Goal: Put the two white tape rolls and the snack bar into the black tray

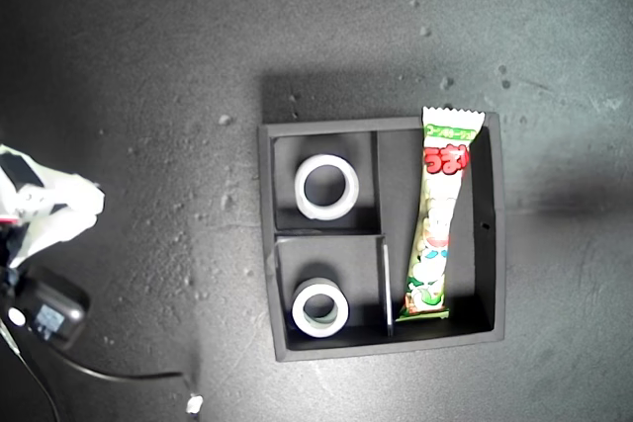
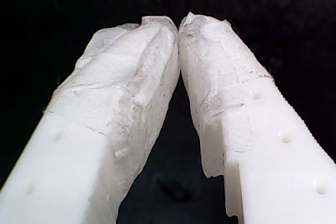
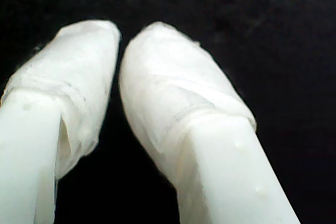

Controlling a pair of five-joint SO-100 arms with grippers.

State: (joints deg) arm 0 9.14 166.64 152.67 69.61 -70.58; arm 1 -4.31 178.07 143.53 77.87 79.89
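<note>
The black tray (image 1: 495,234) sits right of centre in the exterior view. One white tape roll (image 1: 301,186) lies flat in its upper small compartment. Another white tape roll (image 1: 298,309), with a greenish core, lies in the lower small compartment. The snack bar (image 1: 438,219) lies lengthwise in the long compartment, its top crimped end resting on the far rim. A white-wrapped gripper (image 1: 59,207) of an arm shows at the exterior view's left edge, far from the tray; I cannot tell which arm it is. My first gripper (image 2: 179,24) is shut on nothing. My second gripper (image 3: 119,40) is shut with nothing in it.
A dark motor block (image 1: 45,313) and a black cable (image 1: 129,375) lie at the exterior view's lower left. The dark grey surface (image 1: 148,66) around the tray carries small pale specks. Both wrist views show only dark ground behind the fingers.
</note>
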